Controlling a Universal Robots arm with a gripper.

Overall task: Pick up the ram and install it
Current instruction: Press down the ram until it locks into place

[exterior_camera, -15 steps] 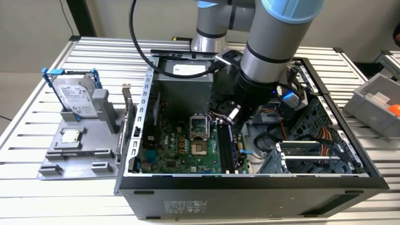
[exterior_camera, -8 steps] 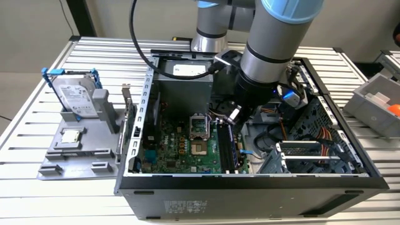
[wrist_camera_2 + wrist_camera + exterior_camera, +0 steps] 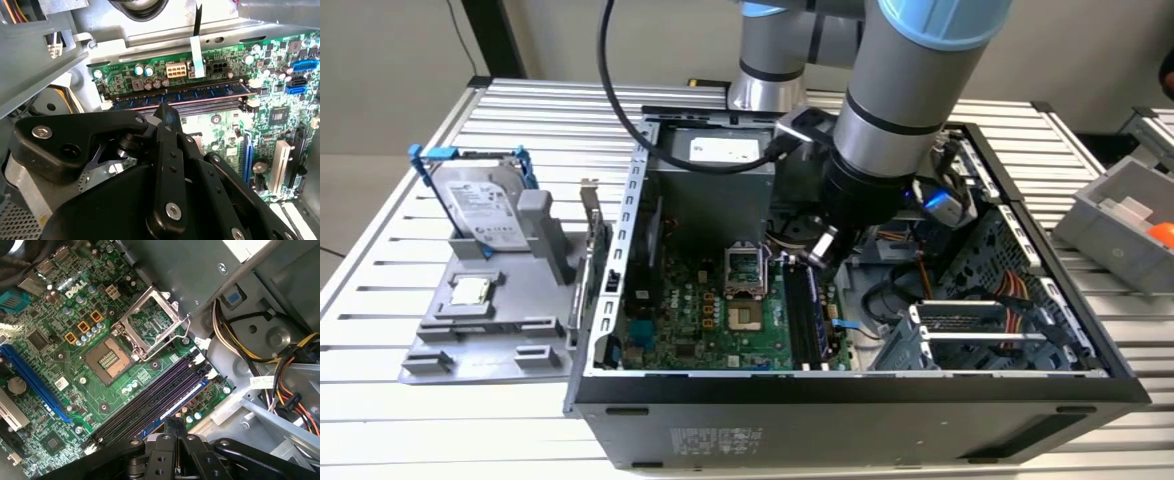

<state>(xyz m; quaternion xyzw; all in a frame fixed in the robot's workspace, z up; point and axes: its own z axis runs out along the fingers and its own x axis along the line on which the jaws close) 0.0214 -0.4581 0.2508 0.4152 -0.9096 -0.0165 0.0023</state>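
we look past the black gripper (image 3: 167,112), its two fingers (image 3: 169,150) pressed together with no gap, tips just above the ram (image 3: 185,94). the ram lies seated along a memory slot on the green motherboard (image 3: 225,125), a second, empty slot (image 3: 210,106) just beside it. white latches (image 3: 251,102) sit at the slot ends. blue connectors (image 3: 304,66) stand near the board's edge. grey case metal (image 3: 40,55) borders the board.
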